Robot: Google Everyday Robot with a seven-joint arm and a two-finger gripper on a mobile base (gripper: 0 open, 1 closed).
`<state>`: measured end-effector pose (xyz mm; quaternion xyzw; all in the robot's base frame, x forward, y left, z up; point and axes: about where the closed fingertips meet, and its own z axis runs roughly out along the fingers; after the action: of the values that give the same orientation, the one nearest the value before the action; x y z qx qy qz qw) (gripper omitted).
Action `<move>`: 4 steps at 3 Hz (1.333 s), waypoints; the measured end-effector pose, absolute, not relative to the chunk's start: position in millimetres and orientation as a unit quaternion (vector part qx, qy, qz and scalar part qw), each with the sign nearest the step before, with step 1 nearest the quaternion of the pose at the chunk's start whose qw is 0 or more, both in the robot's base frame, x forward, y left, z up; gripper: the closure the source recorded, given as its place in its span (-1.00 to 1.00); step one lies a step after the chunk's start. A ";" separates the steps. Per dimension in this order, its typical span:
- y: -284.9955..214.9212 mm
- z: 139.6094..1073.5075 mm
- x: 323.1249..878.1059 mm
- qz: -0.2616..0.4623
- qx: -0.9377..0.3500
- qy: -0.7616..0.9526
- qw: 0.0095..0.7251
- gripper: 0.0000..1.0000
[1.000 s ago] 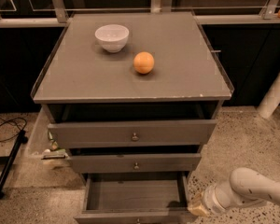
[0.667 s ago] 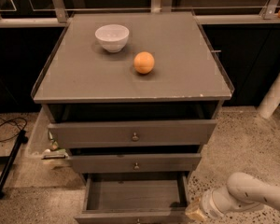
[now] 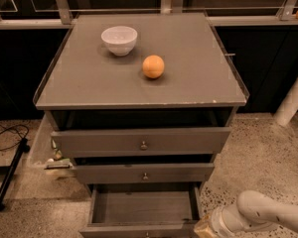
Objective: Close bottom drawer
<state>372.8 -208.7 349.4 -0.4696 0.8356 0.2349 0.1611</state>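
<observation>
The grey chest (image 3: 139,90) has three knobbed drawers. The bottom drawer (image 3: 141,208) is pulled far out, showing its plain grey box inside; its front runs along the frame's lower edge. The top drawer (image 3: 141,142) and middle drawer (image 3: 143,173) stand slightly out. My white arm (image 3: 260,213) comes in from the lower right. The gripper (image 3: 204,228) sits at the bottom drawer's right front corner, mostly in view above the frame's edge.
A white bowl (image 3: 119,39) and an orange (image 3: 153,66) sit on the chest top. A black cable (image 3: 7,135) and black bar (image 3: 9,175) lie on the floor at left. A white post (image 3: 292,100) stands at right. Speckled floor surrounds the chest.
My arm and gripper have shifted a little left and down, closer to the bottom drawer's right front corner. The drawer looks the same.
</observation>
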 end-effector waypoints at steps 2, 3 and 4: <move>-183.7 309.5 398.2 0.202 -0.532 0.793 0.216 1.00; -187.2 307.1 417.6 0.185 -0.551 0.780 0.232 1.00; -213.7 304.9 434.9 0.172 -0.533 0.790 0.249 1.00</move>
<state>434.9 -213.7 304.9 -0.5335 0.7897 0.1725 0.2492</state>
